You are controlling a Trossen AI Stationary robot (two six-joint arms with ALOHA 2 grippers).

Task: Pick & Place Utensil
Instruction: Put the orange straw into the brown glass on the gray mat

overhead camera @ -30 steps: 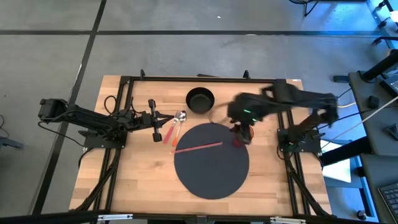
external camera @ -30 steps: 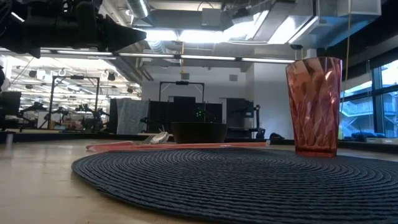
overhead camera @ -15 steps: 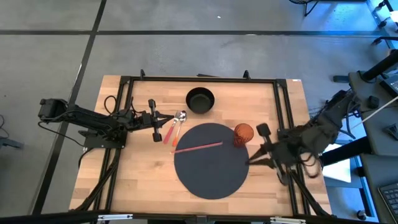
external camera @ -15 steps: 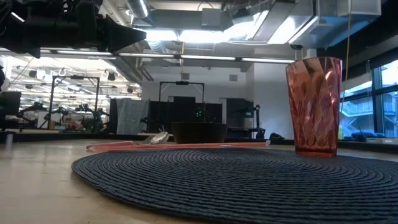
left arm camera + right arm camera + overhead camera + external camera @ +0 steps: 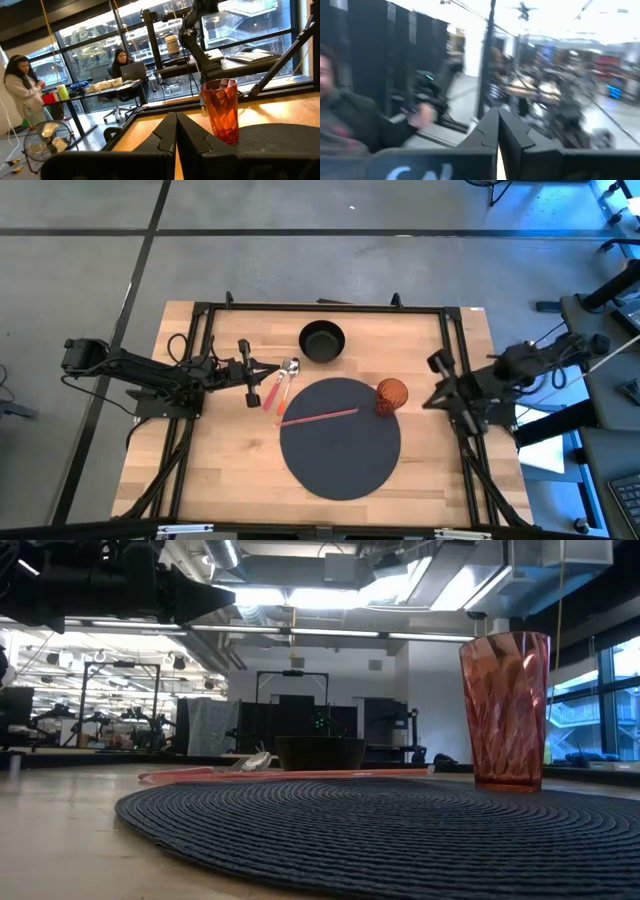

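Note:
A thin red stick-like utensil (image 5: 318,417) lies across the far part of the round dark mat (image 5: 340,455), its left end over the wood. A silver spoon (image 5: 289,370) and a red-handled utensil (image 5: 269,393) lie on the wood left of the mat. My left gripper (image 5: 272,370) is shut and empty, level above the table, its tips just left of the spoon; its fingers (image 5: 170,131) show closed in the left wrist view. My right gripper (image 5: 497,125) is shut and empty, pulled back at the table's right edge (image 5: 437,380).
A red faceted cup (image 5: 392,394) stands upright on the mat's far right rim, also seen in the low view (image 5: 504,710). A black bowl (image 5: 322,340) sits at the far middle. Bare wood lies near the front edge. People show in the room beyond (image 5: 22,95).
My right arm has swung away from the red cup toward the table's right edge and drawn back over its own base. The cup stands where it was on the mat. The utensils and my left arm have kept still.

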